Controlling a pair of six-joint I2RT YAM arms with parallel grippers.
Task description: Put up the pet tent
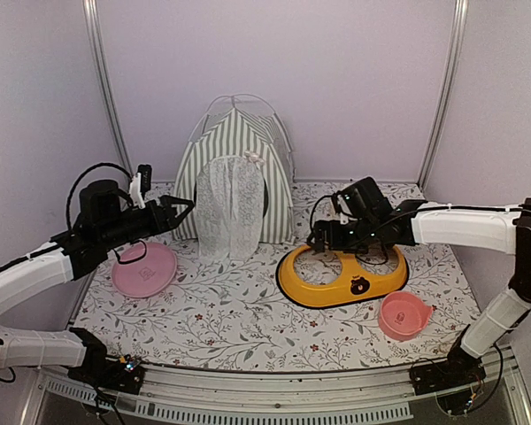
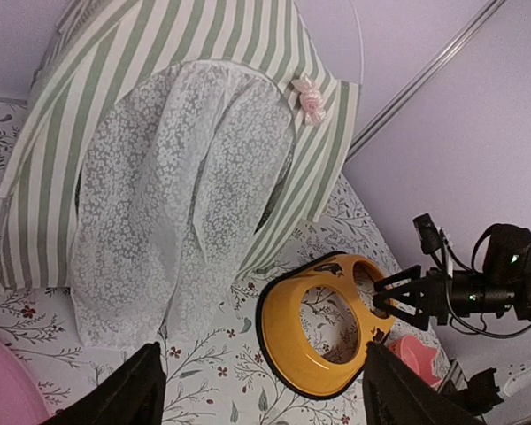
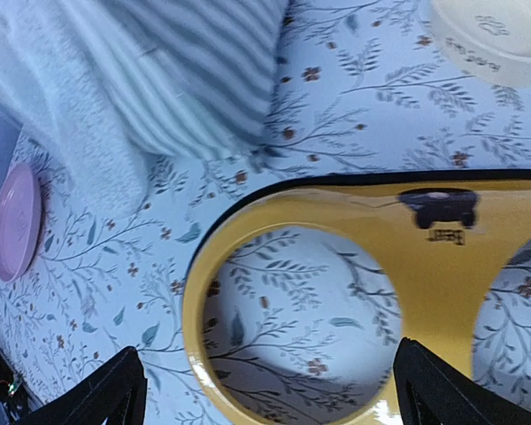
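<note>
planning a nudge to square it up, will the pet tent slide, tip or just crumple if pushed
The pet tent looks like thin striped fabric, so it is probably light for its size: a push may slide or tip it. Its walls would likely dent, not resist. The lace curtain hangs loose, so it is likely floppy and could snag.

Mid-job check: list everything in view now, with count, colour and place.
pet tent: one, grey-green and white stripes, white lace door, upright at back centre
plate: one, pink, front-left of tent
feeder stand: one, yellow, two empty holes, right of centre
bowls: two, one pink, front-right of stand, one white, behind stand
table cover: one, white floral, under everything
left fingers: two, black, open, by tent's left side
right fingers: two, black, open, over stand's left end
</note>
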